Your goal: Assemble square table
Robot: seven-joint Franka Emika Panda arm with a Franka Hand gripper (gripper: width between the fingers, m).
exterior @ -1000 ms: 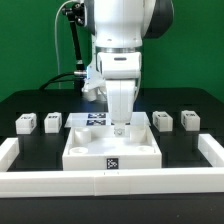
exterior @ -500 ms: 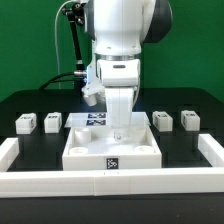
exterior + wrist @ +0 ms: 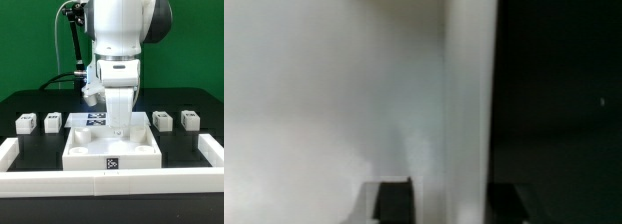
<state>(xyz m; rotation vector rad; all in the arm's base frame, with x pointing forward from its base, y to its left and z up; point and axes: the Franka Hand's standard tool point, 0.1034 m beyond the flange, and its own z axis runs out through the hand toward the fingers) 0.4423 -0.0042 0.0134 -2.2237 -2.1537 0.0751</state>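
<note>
Nearest you, a long white bar fences the black surface. Just behind sits the tabletop, your tool straddling its far wall. Clamped or not, can't tell. Legs sit either side.

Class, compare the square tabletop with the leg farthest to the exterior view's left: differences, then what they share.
The tabletop is far larger than the leg. The tabletop is a shallow rimmed tray; the leg is a compact block. The gripper reaches down into the tabletop; the leg is untouched. Both are white and tagged.
</note>
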